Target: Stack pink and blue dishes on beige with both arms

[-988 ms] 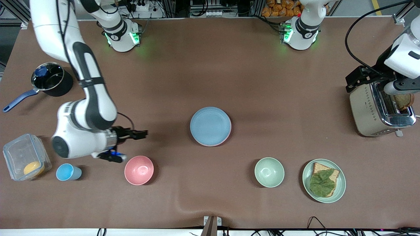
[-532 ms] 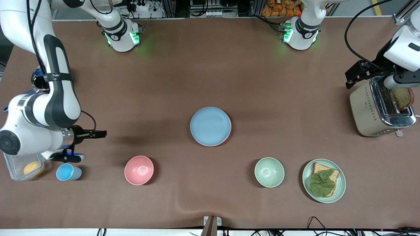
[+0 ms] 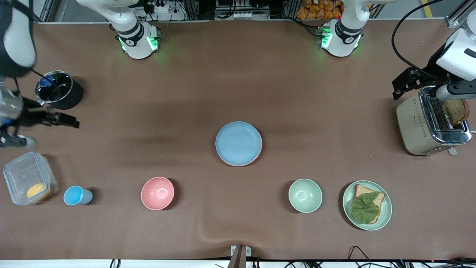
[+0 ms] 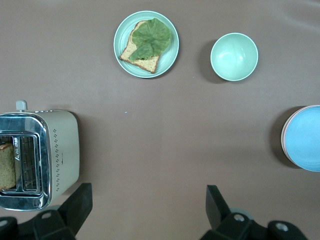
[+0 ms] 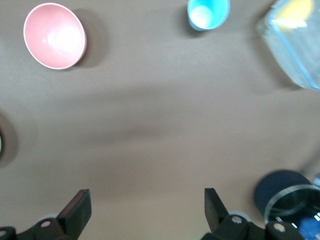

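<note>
White jointed arms with black bands, green-lit bases, black cables and black jaws

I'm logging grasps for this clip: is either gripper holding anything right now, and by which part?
Nothing is held. The left gripper is open over the toaster, and the right gripper is open beside the pot.

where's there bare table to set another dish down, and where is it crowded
Free: the wide stretch between the two arm bases and the blue plate, and the patch between that plate and the toaster. Crowded: the row nearest the front camera, where the pink bowl, green bowl and sandwich plate sit.
</note>
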